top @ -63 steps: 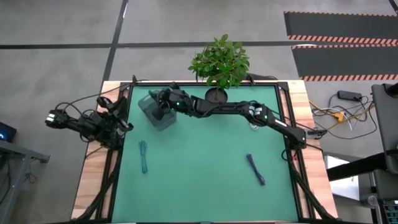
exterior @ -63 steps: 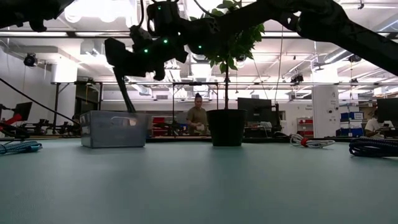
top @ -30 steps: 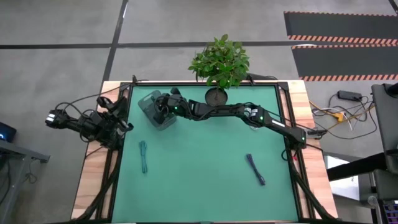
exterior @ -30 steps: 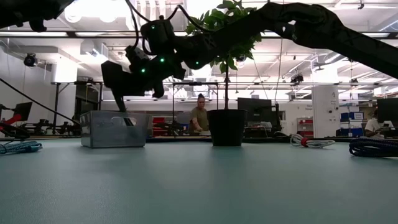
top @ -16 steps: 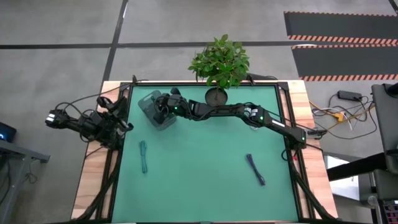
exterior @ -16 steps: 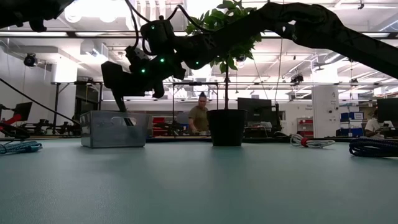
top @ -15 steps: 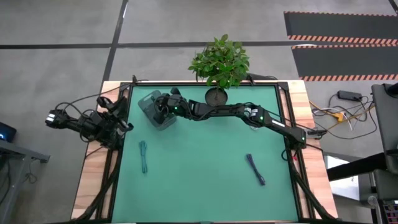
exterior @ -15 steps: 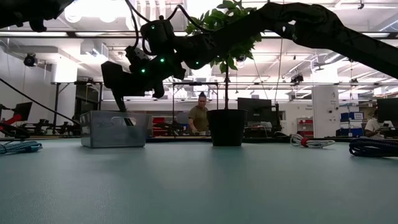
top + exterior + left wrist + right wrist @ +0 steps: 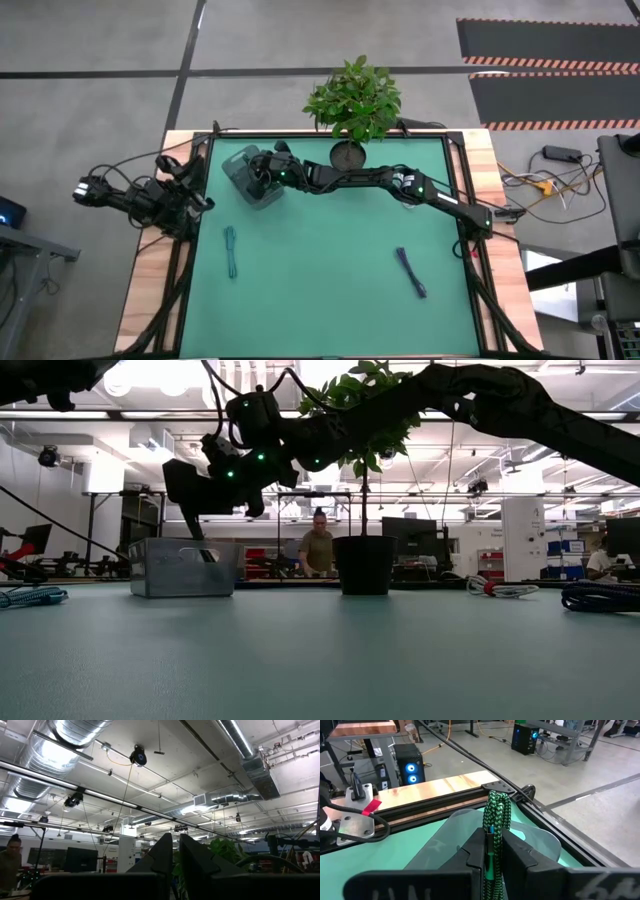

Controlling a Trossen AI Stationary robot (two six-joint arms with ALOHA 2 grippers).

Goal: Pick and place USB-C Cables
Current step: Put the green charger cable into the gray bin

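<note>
My right gripper (image 9: 493, 851) reaches across the table's far side and is shut on the green USB-C cable (image 9: 496, 815). It hangs over the grey plastic bin (image 9: 243, 176) (image 9: 183, 567), fingers dipping toward its rim. The teal cable (image 9: 231, 250) (image 9: 30, 597) lies flat on the mat near the left edge. The dark blue-purple cable (image 9: 411, 272) (image 9: 598, 596) lies on the right half. The white-and-red cable (image 9: 500, 589) rests on the mat at the far right. My left gripper (image 9: 173, 856) is parked off the table's left edge, shut and pointing up at the ceiling. My right gripper pinches the green cable bundle between its two fingers (image 9: 476, 851). The braided end (image 9: 496, 800) sticks out past the fingertips, along the fingers. The fingers slant downward from the right, above the bin's opening (image 9: 540, 840). Whether the cable's end touches the bin I cannot tell.
A potted plant (image 9: 352, 100) (image 9: 364, 565) stands at the far edge, right of the bin, with the right arm (image 9: 400, 182) passing just in front of it. The mat's near half (image 9: 320, 300) is open green surface. A person (image 9: 319, 550) stands in the room behind.
About two seconds ago my right gripper stood higher; it came down toward the bin and a little to the left with the green cable still in its fingers. Through the last second it has kept still.
</note>
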